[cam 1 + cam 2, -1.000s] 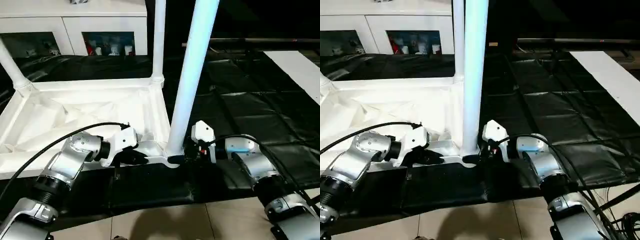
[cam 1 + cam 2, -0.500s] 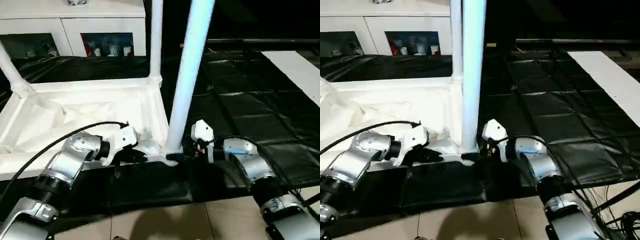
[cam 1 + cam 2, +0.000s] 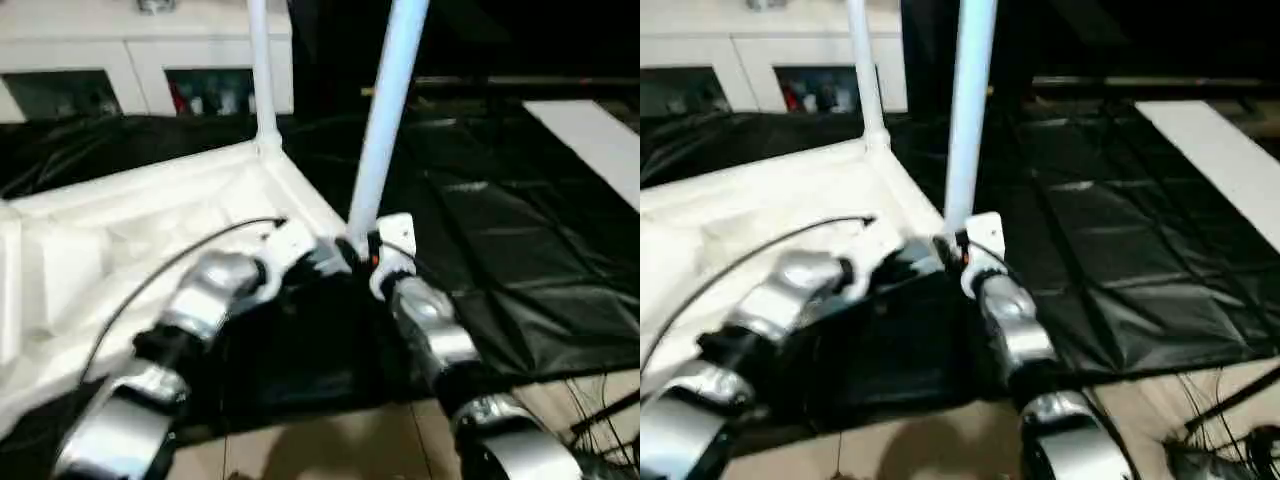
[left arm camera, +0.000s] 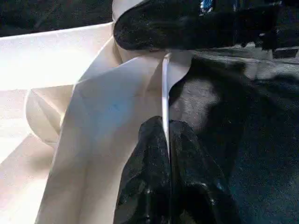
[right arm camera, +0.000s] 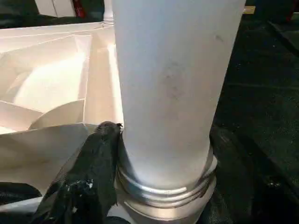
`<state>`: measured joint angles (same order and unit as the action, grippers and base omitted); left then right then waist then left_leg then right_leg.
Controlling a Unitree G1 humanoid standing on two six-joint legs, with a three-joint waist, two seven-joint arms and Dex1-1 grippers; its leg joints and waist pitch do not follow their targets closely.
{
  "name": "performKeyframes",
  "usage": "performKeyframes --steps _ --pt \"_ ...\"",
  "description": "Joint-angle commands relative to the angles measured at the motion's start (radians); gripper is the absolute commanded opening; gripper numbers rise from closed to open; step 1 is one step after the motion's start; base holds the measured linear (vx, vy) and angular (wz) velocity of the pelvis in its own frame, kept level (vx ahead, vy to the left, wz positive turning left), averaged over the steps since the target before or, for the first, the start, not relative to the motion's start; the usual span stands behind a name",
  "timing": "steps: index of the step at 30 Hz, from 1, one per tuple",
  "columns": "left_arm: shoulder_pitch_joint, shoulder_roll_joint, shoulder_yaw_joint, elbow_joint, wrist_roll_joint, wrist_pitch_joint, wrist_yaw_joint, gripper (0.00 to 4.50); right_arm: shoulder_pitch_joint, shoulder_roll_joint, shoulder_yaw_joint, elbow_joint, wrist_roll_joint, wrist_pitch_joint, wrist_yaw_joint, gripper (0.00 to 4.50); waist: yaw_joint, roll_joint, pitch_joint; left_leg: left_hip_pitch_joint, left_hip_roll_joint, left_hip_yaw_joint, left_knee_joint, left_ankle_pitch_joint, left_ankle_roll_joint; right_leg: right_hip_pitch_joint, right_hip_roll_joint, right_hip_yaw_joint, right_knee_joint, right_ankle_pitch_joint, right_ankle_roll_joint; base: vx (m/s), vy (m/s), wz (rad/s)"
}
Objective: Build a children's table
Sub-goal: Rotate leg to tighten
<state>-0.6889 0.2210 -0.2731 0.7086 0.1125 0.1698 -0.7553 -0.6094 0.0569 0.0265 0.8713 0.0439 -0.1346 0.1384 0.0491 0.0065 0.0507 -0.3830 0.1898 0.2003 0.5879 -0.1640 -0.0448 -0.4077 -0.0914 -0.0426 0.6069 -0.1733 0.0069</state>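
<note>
1. Left claw [image 4: 166, 172] pinched tight on thin raised rim of white plastic rectangular tabletop [image 3: 120, 215], lying upside down on black mat
2. Right claw [image 5: 154, 186] clamped around base of long white tapered round leg [image 3: 385, 110], upright in near corner socket
3. Second leg [image 3: 262, 70] upright at far corner

Black sheeting [image 3: 500, 240] spread over the work table, creased and glossy; tabletop [image 3: 130, 230] lying upside down directly on it; pale tiled floor [image 3: 330, 450] bare along the near edge; white panel [image 3: 590, 140] flat at far right.

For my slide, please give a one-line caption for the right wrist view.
Right pincer clasps the base of a thick white round plastic leg seated in the white tabletop's corner socket.
</note>
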Motion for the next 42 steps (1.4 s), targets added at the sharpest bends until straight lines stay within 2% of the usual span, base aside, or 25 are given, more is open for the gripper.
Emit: performKeyframes --steps 1,4,5,9,11,13,14,15,16,17,18,20,21,22,23,25,28,33,40,41,42 --pt "-0.001 -0.035 -0.028 0.034 0.006 -0.021 0.026 0.0 -0.003 0.043 0.038 -0.015 0.001 0.003 0.052 2.6 0.004 0.011 -0.065 0.023 0.032 -0.023 -0.082 -0.361 -0.027 0.034 -0.046 0.033 -0.077 -0.219 -0.216 0.0 0.0 0.0" --pt "-0.007 -0.04 -0.029 0.047 0.01 -0.032 0.024 0.0 0.001 0.05 0.035 -0.023 0.001 -0.002 0.064 2.6 0.008 0.012 -0.063 0.024 0.033 -0.023 -0.083 -0.369 -0.023 0.033 -0.047 0.033 -0.079 -0.238 -0.213 0.0 0.0 0.0" --pt "-0.01 -0.04 -0.031 0.057 0.017 -0.045 0.021 0.0 0.007 0.057 0.018 -0.037 0.024 -0.004 0.082 3.16 0.009 0.013 -0.062 0.024 0.033 -0.023 -0.083 -0.38 -0.023 0.033 -0.047 0.033 -0.082 -0.254 -0.209 0.0 0.0 0.0" --pt "0.002 -0.007 -0.038 0.063 0.029 -0.081 -0.015 0.0 0.033 0.018 0.03 -0.104 0.022 -0.006 0.116 3.35 0.011 0.011 -0.064 0.022 0.035 -0.025 -0.085 -0.373 -0.019 0.035 -0.047 0.033 -0.079 -0.244 -0.201 0.0 0.0 0.0" --pt "0.01 0.007 -0.037 0.053 0.029 -0.085 -0.029 0.0 0.034 -0.007 0.027 -0.121 0.03 0.009 0.144 3.75 0.011 0.01 -0.062 0.021 0.035 -0.026 -0.086 -0.377 -0.017 0.036 -0.048 0.032 -0.08 -0.259 -0.202 0.0 0.0 0.0" --pt "0.016 0.019 -0.037 0.044 0.027 -0.09 -0.043 0.0 0.033 -0.03 0.024 -0.132 0.037 0.025 0.174 3.86 0.011 0.011 -0.06 0.024 0.035 -0.025 -0.086 -0.391 -0.019 0.032 -0.049 0.033 -0.085 -0.29 -0.198 0.0 0.0 0.0" --pt "0.025 0.034 -0.036 0.031 0.024 -0.094 -0.059 0.0 0.029 -0.071 0.031 -0.141 0.034 0.038 0.225 3.86 0.011 0.011 -0.06 0.023 0.036 -0.026 -0.087 -0.389 -0.019 0.034 -0.05 0.033 -0.084 -0.293 -0.197 0.0 0.0 0.0" --pt "0.025 0.034 -0.036 0.031 0.024 -0.094 -0.059 0.0 0.029 -0.071 0.031 -0.141 0.034 0.038 0.225 3.86 0.012 0.01 -0.061 0.02 0.036 -0.025 -0.085 -0.374 -0.015 0.035 -0.049 0.033 -0.083 -0.281 -0.199 0.0 0.0 0.0" --pt "0.037 0.053 -0.036 0.015 0.016 -0.102 -0.091 0.0 0.027 -0.124 0.046 -0.152 0.031 0.055 0.308 3.86 0.013 0.013 -0.061 0.022 0.037 -0.025 -0.085 -0.369 -0.016 0.034 -0.05 0.034 -0.082 -0.274 -0.201 0.0 0.0 0.0" --pt "0.049 0.073 -0.039 0.0 0.008 -0.119 -0.131 0.0 0.026 -0.176 0.061 -0.163 0.028 0.063 0.4 3.86 0.012 0.012 -0.063 0.016 0.035 -0.025 -0.083 -0.345 -0.011 0.042 -0.047 0.032 -0.077 -0.236 -0.209 0.0 0.0 0.0" --pt "0.049 0.073 -0.039 0.0 0.008 -0.119 -0.131 0.0 0.026 -0.176 0.061 -0.163 0.028 0.063 0.4 3.86 0.013 0.012 -0.064 0.016 0.035 -0.025 -0.082 -0.342 -0.005 0.043 -0.047 0.032 -0.077 -0.223 -0.214 0.0 0.0 0.0" --pt "0.077 0.107 -0.042 -0.042 -0.024 -0.14 -0.23 0.0 0.039 -0.263 0.099 -0.201 0.032 0.064 0.589 3.86 0.017 0.011 -0.065 0.017 0.036 -0.022 -0.077 -0.319 0.016 0.045 -0.047 0.032 -0.072 -0.171 -0.236 0.0 0.0 0.0" --pt "0.088 0.123 -0.046 -0.062 -0.038 -0.146 -0.276 0.0 0.05 -0.298 0.119 -0.222 0.036 0.058 0.671 3.86 0.018 0.011 -0.064 0.016 0.036 -0.02 -0.076 -0.314 0.02 0.044 -0.047 0.031 -0.071 -0.165 -0.24 0.0 0.0 0.0" --pt "0.088 0.123 -0.046 -0.062 -0.038 -0.146 -0.277 0.0 0.05 -0.299 0.12 -0.222 0.036 0.057 0.673 3.86 0.019 0.013 -0.063 0.017 0.037 -0.02 -0.076 -0.313 0.022 0.044 -0.046 0.032 -0.071 -0.164 -0.244 0.0 0.0 0.0" --pt "0.11 0.158 -0.056 -0.11 -0.066 -0.146 -0.37 0.0 0.072 -0.357 0.146 -0.269 0.061 0.071 0.809 3.86 0.023 0.012 -0.062 0.016 0.039 -0.019 -0.077 -0.316 0.029 0.047 -0.047 0.03 -0.07 -0.172 -0.248 0.0 0.0 0.0" --pt "0.125 0.182 -0.058 -0.152 -0.094 -0.134 -0.436 0.0 0.082 -0.392 0.158 -0.292 0.08 0.084 0.886 3.86 0.028 0.014 -0.063 0.017 0.043 -0.018 -0.077 -0.306 0.033 0.045 -0.047 0.03 -0.068 -0.165 -0.258 0.0 0.0 0.0" --pt "0.14 0.204 -0.059 -0.202 -0.126 -0.11 -0.493 0.0 0.089 -0.429 0.18 -0.303 0.091 0.083 0.974 3.86 0.034 0.016 -0.062 0.021 0.044 -0.017 -0.077 -0.319 0.025 0.04 -0.046 0.029 -0.066 -0.175 -0.274 0.0 0.0 0.0" --pt "0.139 0.213 -0.056 -0.204 -0.126 -0.114 -0.503 0.0 0.099 -0.458 0.207 -0.326 0.098 0.107 1.073 3.86 0.045 0.013 -0.058 0.025 0.045 -0.018 -0.081 -0.361 0.004 0.037 -0.048 0.032 -0.074 -0.258 -0.249 0.0 0.0 0.0" --pt "0.136 0.211 -0.053 -0.208 -0.123 -0.107 -0.507 0.0 0.078 -0.427 0.209 -0.289 0.088 0.111 1.063 3.86 0.044 0.015 -0.062 0.023 0.043 -0.019 -0.078 -0.329 0.004 0.037 -0.049 0.031 -0.069 -0.219 -0.256 0.0 0.0 0.0" --pt "0.136 0.211 -0.053 -0.211 -0.124 -0.105 -0.506 0.0 0.072 -0.423 0.205 -0.281 0.089 0.11 1.056 3.58 0.044 0.014 -0.062 0.023 0.044 -0.019 -0.079 -0.329 0.003 0.038 -0.048 0.031 -0.069 -0.218 -0.256 0.0 0.0 0.0" --pt "0.137 0.212 -0.053 -0.213 -0.125 -0.103 -0.507 0.0 0.069 -0.42 0.202 -0.275 0.089 0.109 1.054 3.58 0.043 0.014 -0.062 0.022 0.043 -0.019 -0.079 -0.328 0.003 0.038 -0.048 0.031 -0.068 -0.216 -0.258 0.0 0.0 0.0"
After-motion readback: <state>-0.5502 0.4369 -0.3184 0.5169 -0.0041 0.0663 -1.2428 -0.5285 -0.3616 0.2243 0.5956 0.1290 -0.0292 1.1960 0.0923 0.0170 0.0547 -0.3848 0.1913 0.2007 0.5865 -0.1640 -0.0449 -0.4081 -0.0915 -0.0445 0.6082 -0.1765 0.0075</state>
